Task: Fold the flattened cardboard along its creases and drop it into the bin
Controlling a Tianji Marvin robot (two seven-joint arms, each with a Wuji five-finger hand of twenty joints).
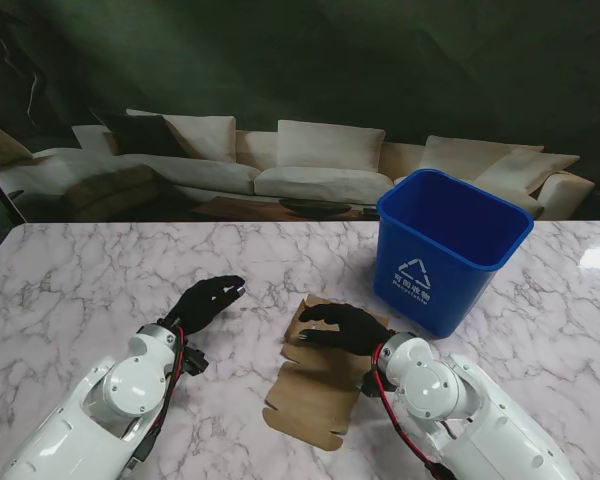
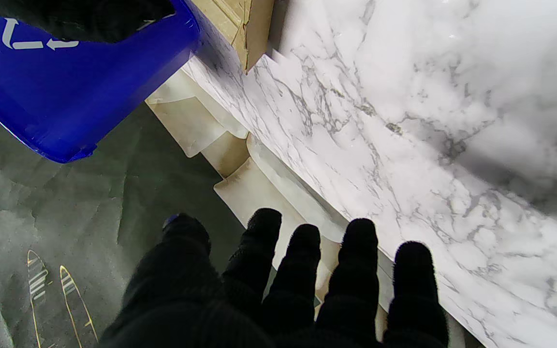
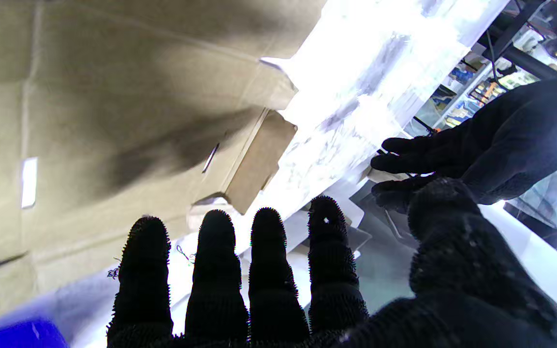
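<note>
Stand view: flat brown cardboard (image 1: pixel 320 385) lies on the marble table (image 1: pixel 80 280), near centre, slightly toward 5 o'clock. Its far end sits just beside the blue bin (image 1: pixel 450 245), which stands upright at about 2 o'clock from the cardboard, white recycling mark on its front wall. Cardboard is unfolded, creases and small flaps visible, notched near edge toward the robot.

Right hand (image 1: pixel 345 325) is over the far part of the cardboard, palm down, fingers stretched out and apart, pointing to 9 o'clock. Nothing is held; the fingers do not touch the sheet. Right wrist view shows the fingers (image 3: pixel 215 270) straight and spread, with the cardboard (image 3: pixel 114 96) and a side flap ahead of them.

Left hand (image 1: pixel 208 298) hovers over bare marble at 9 o'clock from the cardboard, well apart from it, fingers extended and loosely spread, holding nothing. Left wrist view shows its fingers (image 2: pixel 360 261) open, the table (image 2: pixel 428 145), the bin (image 2: pixel 80 92), and a cardboard (image 2: pixel 244 24) edge.

A sofa (image 1: pixel 310 165) sits behind the table.
</note>
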